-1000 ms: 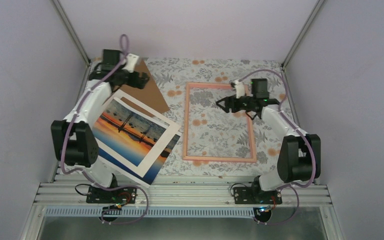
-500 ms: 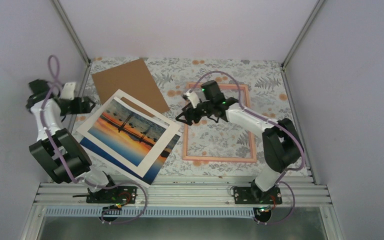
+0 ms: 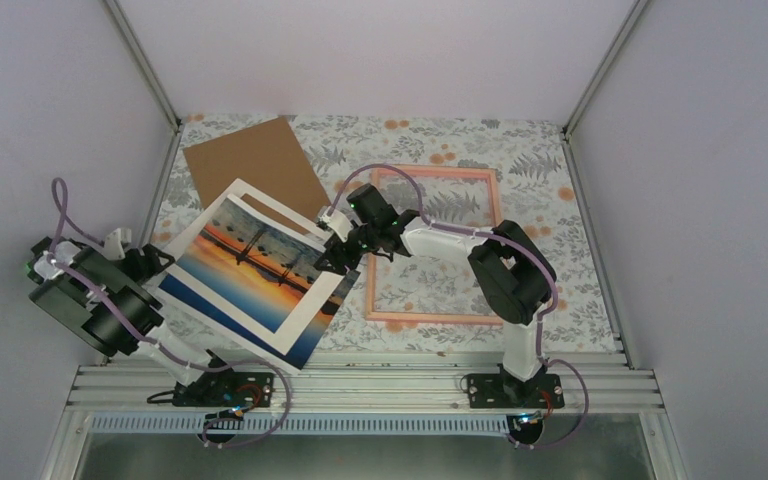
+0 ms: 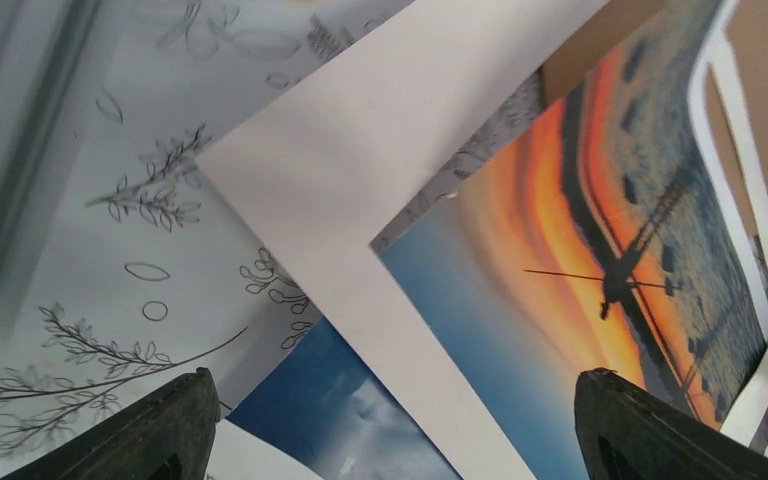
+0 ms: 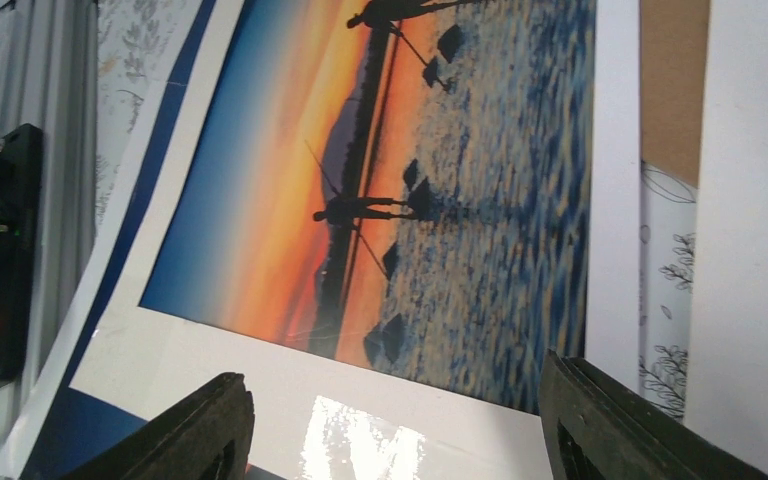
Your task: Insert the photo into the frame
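Observation:
The photo [image 3: 260, 262], an orange sunset over blue water, lies tilted at the left of the table under a white mat board [image 3: 312, 305]; its dark blue part [image 3: 210, 305] sticks out beyond the mat's near-left side. The thin pink frame [image 3: 440, 318] lies flat to the right, with only the floral cloth inside it. My left gripper [image 3: 155, 258] is open at the mat's left corner, its fingers [image 4: 150, 430] straddling mat [image 4: 360, 200] and photo [image 4: 520, 300]. My right gripper [image 3: 335, 255] is open over the mat's right corner; in its wrist view the gripper [image 5: 395, 430] hangs above the mat [image 5: 260, 370] and the photo [image 5: 380, 180].
A plain brown cardboard sheet [image 3: 255, 165] lies at the back left, partly under the mat. The right arm stretches across the frame's whole width. Enclosure walls stand close on both sides, and the metal rail [image 3: 360, 385] runs along the near edge.
The left arm swung from the back-left corner down to the photo's left corner. The right arm moved left from over the frame to the mat's right corner. Both stayed open.

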Robot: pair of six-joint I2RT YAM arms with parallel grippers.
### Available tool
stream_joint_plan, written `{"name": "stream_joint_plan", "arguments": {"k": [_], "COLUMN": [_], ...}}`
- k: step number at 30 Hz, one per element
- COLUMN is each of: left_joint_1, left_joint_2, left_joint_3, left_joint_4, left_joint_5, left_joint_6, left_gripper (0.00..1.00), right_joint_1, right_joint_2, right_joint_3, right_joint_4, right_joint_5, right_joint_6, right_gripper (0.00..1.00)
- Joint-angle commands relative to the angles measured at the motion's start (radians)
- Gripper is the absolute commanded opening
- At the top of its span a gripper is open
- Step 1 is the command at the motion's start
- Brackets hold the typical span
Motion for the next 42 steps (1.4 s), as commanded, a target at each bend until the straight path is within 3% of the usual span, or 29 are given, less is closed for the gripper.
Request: {"name": "stream_joint_plan", "arguments": {"k": [1,9,14,20,28,32,37,42], "left_joint_1": [-0.002,-0.108,-0.186,-0.235,-0.401,-0.495,-0.619,-0.786], "left_joint_2": [0.056,0.176,0.203,0.152,0.083,0.027,-0.004,-0.004], "left_joint_3": [-0.055,-0.016,0.007,0.011,0.132,0.256,0.498,0.725], "left_joint_4": [0.154,0.240,0.304,0.389,0.431,0.419,0.328,0.200], "left_joint_5": [-0.021,0.065,0.187,0.238,0.217,0.173,0.184,0.225], "left_joint_6": [-0.112,-0.225,-0.302,-0.363,-0.407,-0.410,-0.402,-0.349], "left_gripper": [0.89,0.84,0.75,0.51,0.03,0.02,0.02,0.02], "right_joint_1": [-0.002,-0.010,-0.018,-0.030,-0.103,-0.173,-0.278,-0.408], "right_joint_2": [0.011,0.054,0.075,0.093,0.071,0.020,-0.155,-0.223], "right_joint_3": [0.034,0.058,0.072,0.081,0.116,0.121,0.011,0.031], "right_joint_4": [0.033,0.019,0.016,0.017,-0.019,-0.017,0.136,0.063], "right_joint_5": [0.034,0.035,0.040,0.030,0.001,-0.025,-0.035,-0.095], "right_joint_6": [-0.028,-0.032,-0.033,-0.023,0.003,0.052,0.159,0.194], "right_gripper": [0.70,0.69,0.67,0.66,0.66,0.66,0.72,0.81]}}
